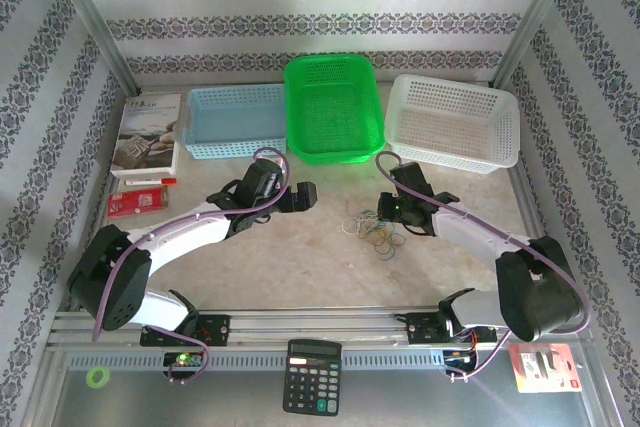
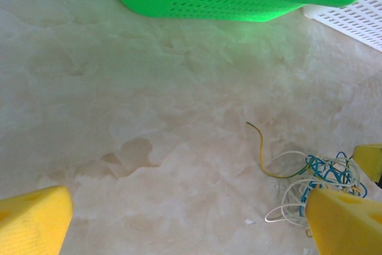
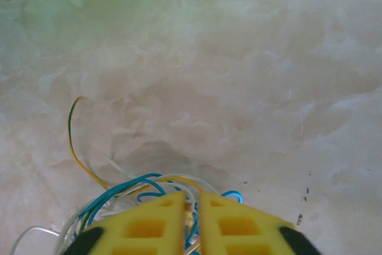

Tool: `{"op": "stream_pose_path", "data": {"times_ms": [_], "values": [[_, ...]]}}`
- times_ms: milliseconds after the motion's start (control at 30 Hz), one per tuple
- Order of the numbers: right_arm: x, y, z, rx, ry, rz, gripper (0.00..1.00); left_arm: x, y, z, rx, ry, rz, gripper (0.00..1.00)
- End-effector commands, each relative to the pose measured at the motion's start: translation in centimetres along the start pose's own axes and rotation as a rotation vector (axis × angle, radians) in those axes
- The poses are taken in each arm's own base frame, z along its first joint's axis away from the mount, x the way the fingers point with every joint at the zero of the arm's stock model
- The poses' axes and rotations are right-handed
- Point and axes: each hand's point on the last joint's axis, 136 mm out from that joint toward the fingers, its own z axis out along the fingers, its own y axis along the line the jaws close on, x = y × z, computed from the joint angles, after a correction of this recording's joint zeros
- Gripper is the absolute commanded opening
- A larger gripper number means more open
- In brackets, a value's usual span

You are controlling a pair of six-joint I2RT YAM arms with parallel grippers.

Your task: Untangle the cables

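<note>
Right gripper (image 3: 192, 198) pinching the cables (image 3: 131, 192); left gripper (image 2: 188, 224) spread wide.
Strands sit in the narrow gap between the right fingertips, loops spill to their left, one yellow-green end arcs ahead-left. The cables lie just ahead of left gripper's right finger (image 2: 343, 222).

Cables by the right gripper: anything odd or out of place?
Just the expected mess: the cables lie in one knotted blue, white and yellow clump on the table, with a single yellow-green strand sticking out loose. The right gripper is pinched on the clump. The white basket sits slightly askew.
</note>
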Motion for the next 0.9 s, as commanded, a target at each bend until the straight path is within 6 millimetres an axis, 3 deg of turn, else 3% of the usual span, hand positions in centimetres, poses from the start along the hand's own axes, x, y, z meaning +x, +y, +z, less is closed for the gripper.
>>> {"op": "stream_pose_path", "data": {"times_ms": [0, 33, 200, 867], "values": [[-0.2, -0.1, 0.2, -0.010, 0.001, -0.005, 0.05, -0.9, -1.5, 0.0, 0.031, -0.030, 0.006, 1.00], [-0.2, 0.0, 0.2, -0.014, 0.000, -0.006, 0.00, -1.0, -1.5, 0.0, 0.033, -0.031, 0.007, 1.00], [-1.2, 1.3, -0.8, -0.065, -0.023, -0.022, 0.00, -1.1, -1.5, -0.1, 0.036, -0.040, 0.005, 1.00], [-7.3, 12.5, -8.1, -0.469, -0.188, -0.137, 0.00, -1.9, -1.8, -2.4, 0.083, -0.136, 0.103, 1.00]]}}
